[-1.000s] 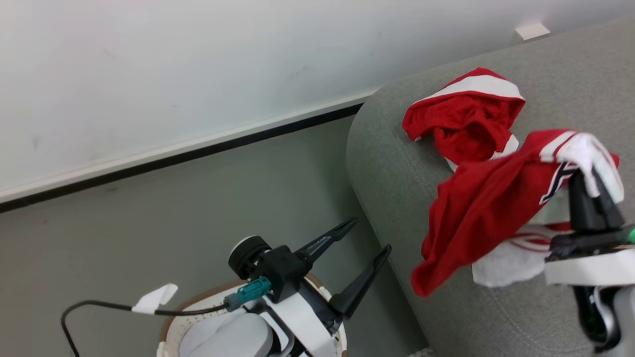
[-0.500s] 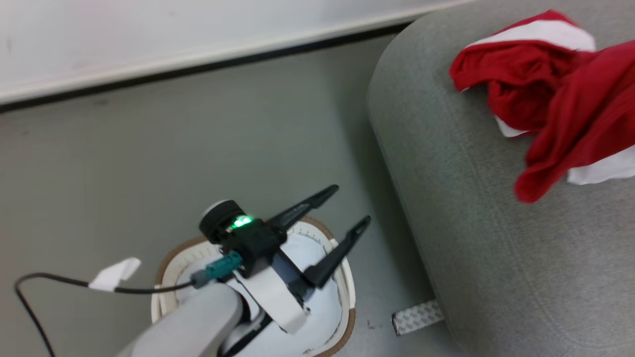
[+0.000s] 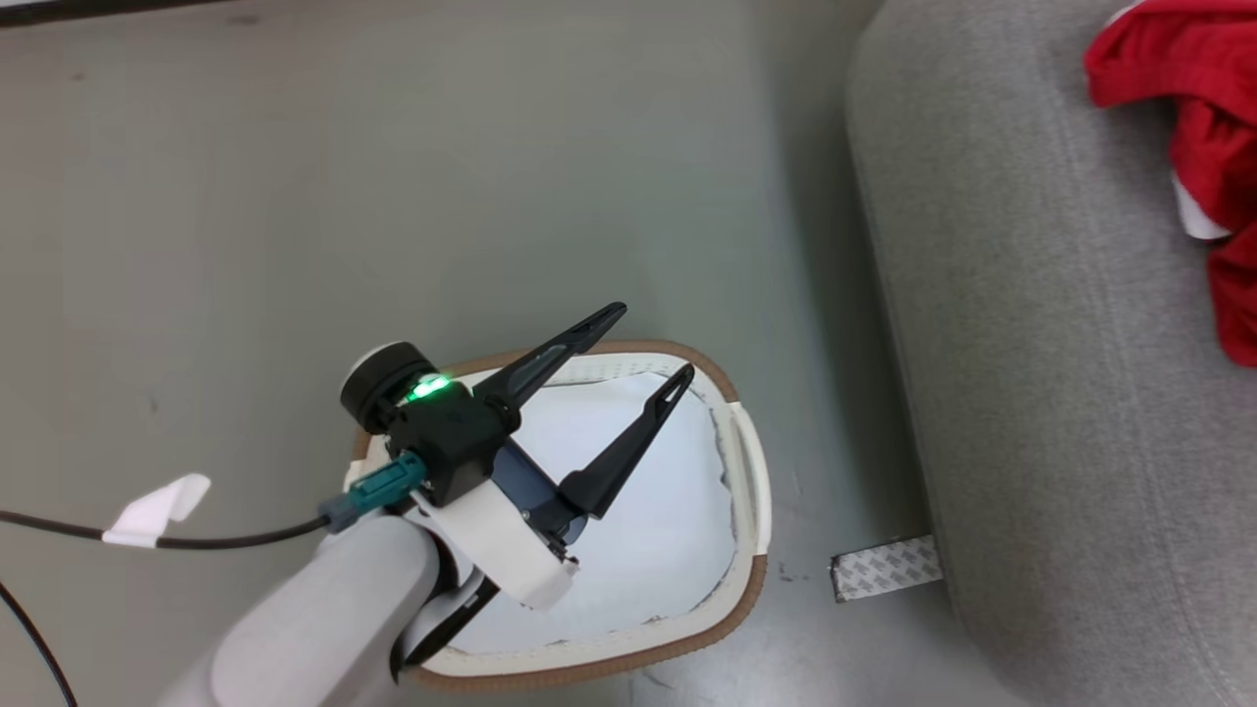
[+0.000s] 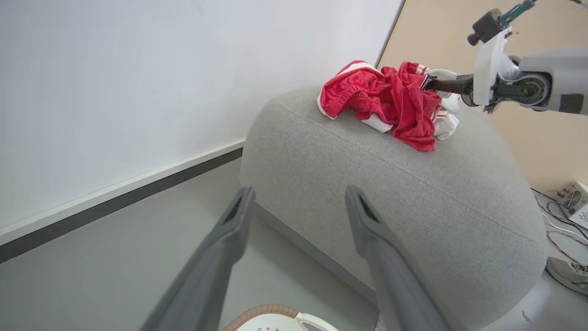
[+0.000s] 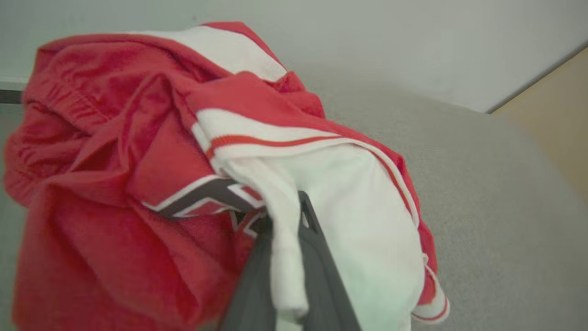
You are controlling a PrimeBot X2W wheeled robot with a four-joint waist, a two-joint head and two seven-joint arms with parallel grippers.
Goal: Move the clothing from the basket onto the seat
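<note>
Crumpled, clothing (image 4: 390,99) in a heap on seat (image 4: 413,193)

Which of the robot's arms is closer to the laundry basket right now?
The left. The left gripper hovers open just above the basket. The right gripper is up over the seat, shut on the red clothing, well away from the basket.

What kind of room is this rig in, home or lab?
Probably a lab or test room staged as a home, not a lived-in one: bare white wall, a tape strip on the grey floor beside the seat, and loose wires and gear on the floor past it.
</note>
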